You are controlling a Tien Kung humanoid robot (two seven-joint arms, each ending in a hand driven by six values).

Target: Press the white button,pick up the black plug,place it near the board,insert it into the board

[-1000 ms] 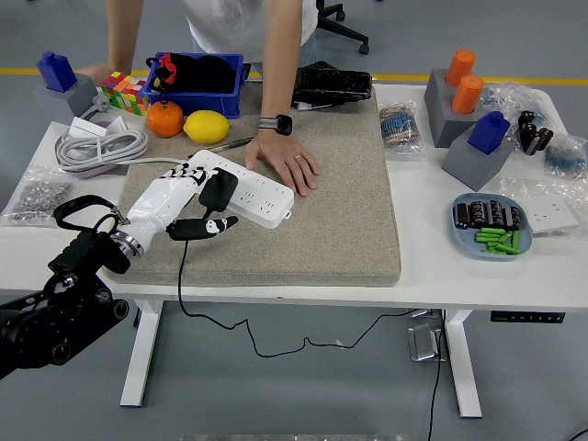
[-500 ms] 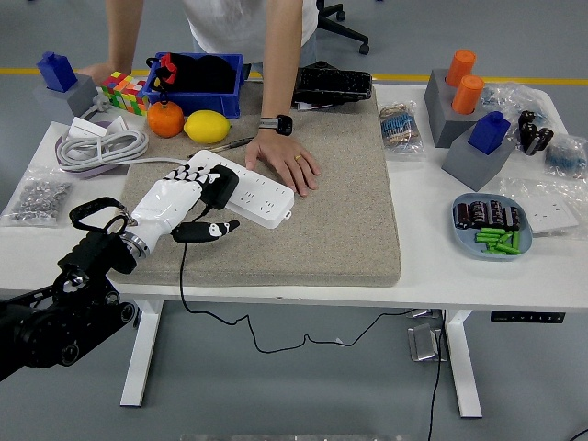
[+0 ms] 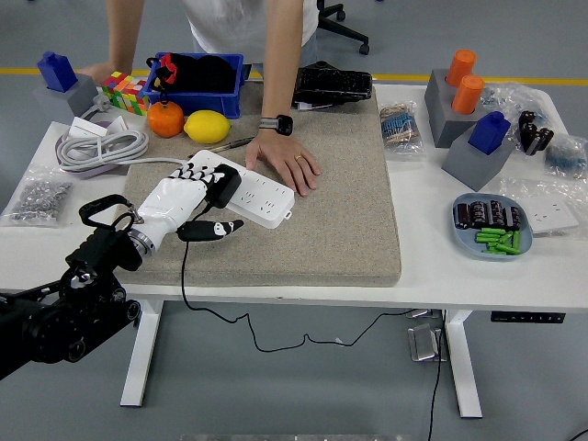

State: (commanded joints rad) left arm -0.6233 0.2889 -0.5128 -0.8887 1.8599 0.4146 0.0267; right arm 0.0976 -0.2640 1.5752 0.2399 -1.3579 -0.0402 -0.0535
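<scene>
The left hand (image 3: 179, 204) holds the black plug (image 3: 220, 188) pinched between its fingers (image 3: 196, 171) and the thumb below, and over the last second it has barely moved, sinking only a little — the plug sits over the near end of the white power strip (image 3: 248, 191), where it already was earlier. Whether the prongs are already in a socket is hidden by the plug body and the fingers. The black cord (image 3: 182, 276) trails down from below the thumb and drops off the desk's (image 3: 459, 266) front edge.

Beyond the fingertips, a person's hand (image 3: 287, 161) lies flat on the mat, touching the strip's far edge and apparently steadying it; it has not moved.

Judging by this, the carry is over and the insertion is under way: the plug is at the board, and what remains looks like lining the prongs up with a socket and pressing down. The right hand is out of view.
</scene>
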